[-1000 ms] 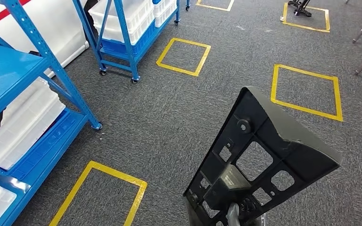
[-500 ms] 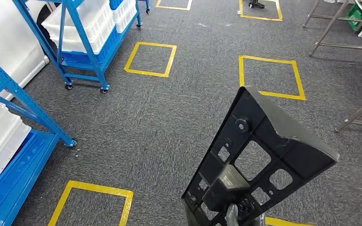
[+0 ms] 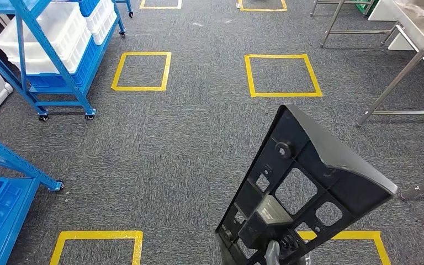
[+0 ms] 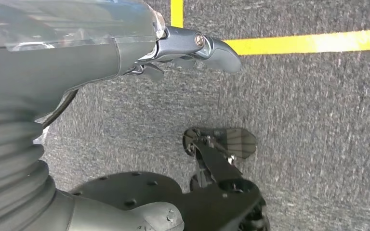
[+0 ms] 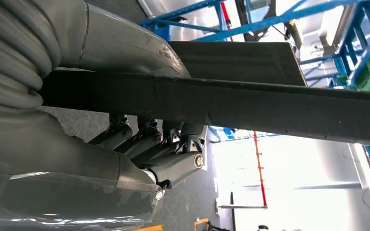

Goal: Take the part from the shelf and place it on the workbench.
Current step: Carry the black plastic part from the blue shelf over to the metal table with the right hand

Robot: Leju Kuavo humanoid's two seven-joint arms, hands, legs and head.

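You're in the carry step: the right robot hand (image 5: 139,144) is clamped on the black part (image 3: 303,187), holding it upright, clear of the blue shelf (image 3: 44,61) on the left. The left robot hand (image 4: 192,48) hangs with nothing in it, fingers loosely apart. Next, I'd judge, you must head for the steel table (image 3: 414,33) far right, watching its legs and the wheeled rack.

The large black wedge-shaped part (image 3: 309,187) looks like matt moulded plastic, ribbed inside. The grey floor carpet (image 3: 171,149) is rough, crossed by glossy yellow tape squares (image 3: 281,74). The blue shelf rack (image 3: 55,66) is painted metal holding smooth white plastic crates (image 3: 44,38); the steel table legs (image 3: 389,88) shine.
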